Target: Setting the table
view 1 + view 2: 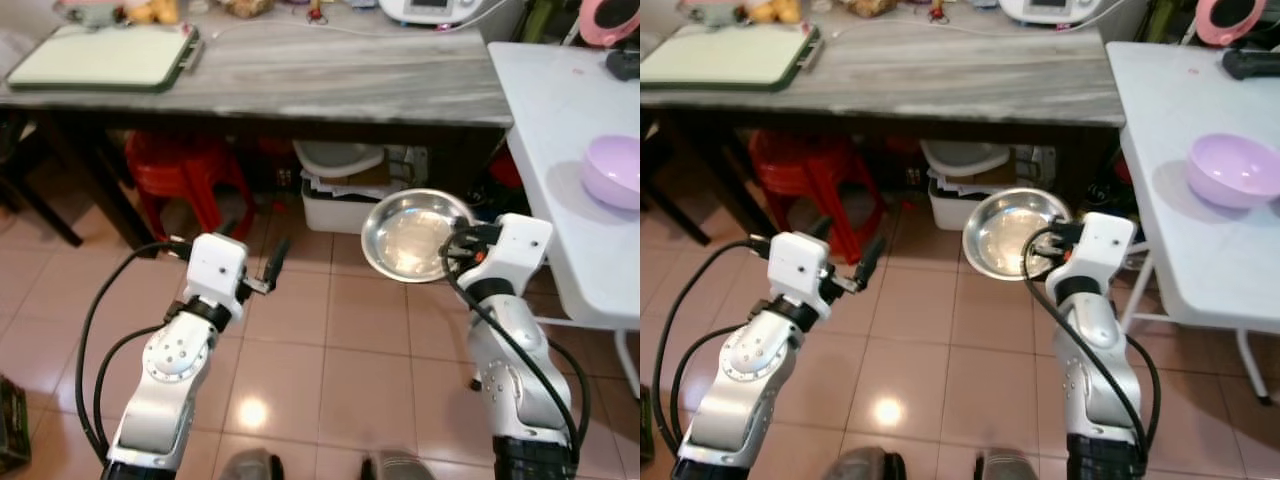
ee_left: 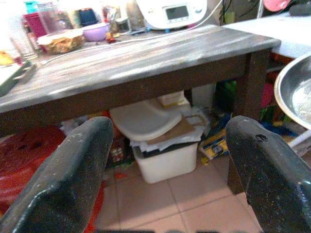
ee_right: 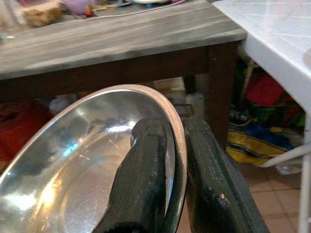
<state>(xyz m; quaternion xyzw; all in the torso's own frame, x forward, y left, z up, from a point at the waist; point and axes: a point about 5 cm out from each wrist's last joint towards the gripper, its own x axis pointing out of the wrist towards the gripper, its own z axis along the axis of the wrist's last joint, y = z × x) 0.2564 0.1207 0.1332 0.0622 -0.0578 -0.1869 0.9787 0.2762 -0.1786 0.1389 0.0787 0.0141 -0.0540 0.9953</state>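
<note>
My right gripper (image 1: 455, 247) is shut on the rim of a shiny steel plate (image 1: 410, 237), holding it in the air above the tiled floor, left of the white table (image 1: 560, 130). In the right wrist view one finger (image 3: 143, 179) lies inside the steel plate (image 3: 73, 170) and the other under its rim. A purple bowl (image 1: 614, 171) stands on the white table. My left gripper (image 1: 255, 262) hangs open and empty over the floor in front of the grey wooden table (image 1: 300, 75); its wide-apart fingers (image 2: 68, 179) frame that table (image 2: 146, 53).
The grey table carries a green-edged tray (image 1: 105, 57), a white appliance (image 1: 430, 10) and small clutter at the back. Under it sit a red stool (image 1: 185, 175) and a white bin (image 1: 335, 200). A dark item (image 1: 1250, 62) lies far on the white table.
</note>
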